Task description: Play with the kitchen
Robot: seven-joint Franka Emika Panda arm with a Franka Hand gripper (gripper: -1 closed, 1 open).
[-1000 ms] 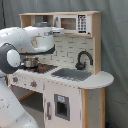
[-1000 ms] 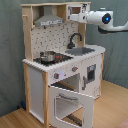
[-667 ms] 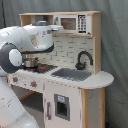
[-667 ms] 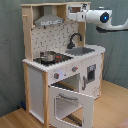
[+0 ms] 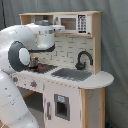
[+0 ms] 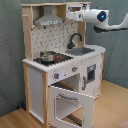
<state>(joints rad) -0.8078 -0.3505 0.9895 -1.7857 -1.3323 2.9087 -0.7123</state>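
Observation:
The kitchen (image 5: 75, 80) (image 6: 60, 75) is a tall toy of pale wood and white panels. It has a black faucet (image 5: 83, 59) (image 6: 75, 39), a grey sink (image 5: 72, 74) (image 6: 81, 50) and a small microwave (image 5: 75, 23) on the top shelf. A metal pot (image 5: 34, 62) (image 6: 47, 56) sits on the stovetop under the range hood (image 6: 48, 20). In the second exterior view the oven door (image 6: 70, 102) hangs open. My gripper (image 5: 59, 28) (image 6: 71, 15) is up at the top shelf, right by the microwave.
My white arm fills the first exterior view's left side (image 5: 20, 55) and reaches in from the second exterior view's right (image 6: 112, 22). A grey curtain (image 6: 10, 60) hangs behind the kitchen. Wooden floor (image 6: 112, 107) lies in front.
The arm's wrist has risen slightly and edged toward the microwave shelf. The kitchen's parts and the pot have not moved.

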